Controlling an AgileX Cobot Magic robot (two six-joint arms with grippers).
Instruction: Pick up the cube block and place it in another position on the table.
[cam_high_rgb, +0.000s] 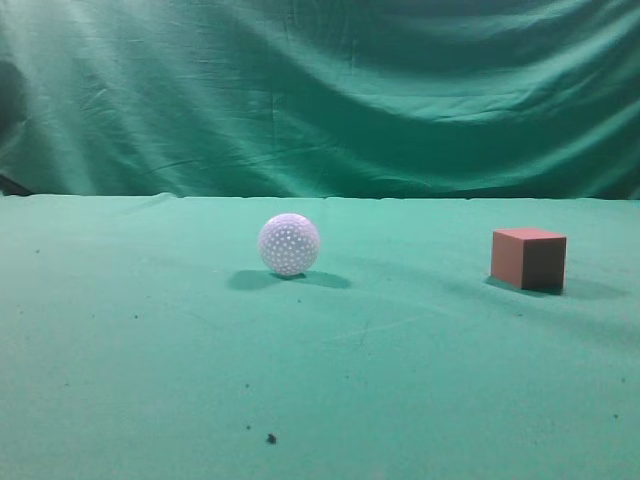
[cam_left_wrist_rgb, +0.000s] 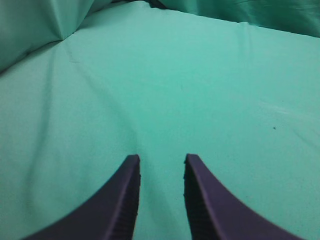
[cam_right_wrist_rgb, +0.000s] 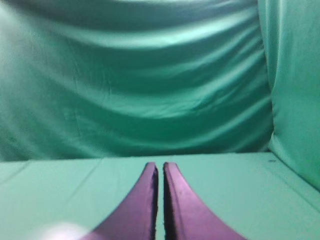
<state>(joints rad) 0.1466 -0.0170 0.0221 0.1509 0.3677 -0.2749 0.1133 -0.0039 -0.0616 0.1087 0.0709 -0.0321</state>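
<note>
The reddish-brown cube block (cam_high_rgb: 529, 259) sits on the green table (cam_high_rgb: 150, 350) at the right of the exterior view. No gripper shows in that view. In the left wrist view my left gripper (cam_left_wrist_rgb: 161, 159) is open and empty over bare green cloth (cam_left_wrist_rgb: 200, 90). In the right wrist view my right gripper (cam_right_wrist_rgb: 160, 165) is shut with only a thin slit between its fingers, holding nothing, low over the table (cam_right_wrist_rgb: 225, 185) and facing the backdrop. The cube shows in neither wrist view.
A white dimpled ball (cam_high_rgb: 289, 244) rests near the table's middle, left of the cube. A draped green backdrop (cam_high_rgb: 320, 90) hangs behind the table. A dark speck (cam_high_rgb: 271, 438) lies near the front edge.
</note>
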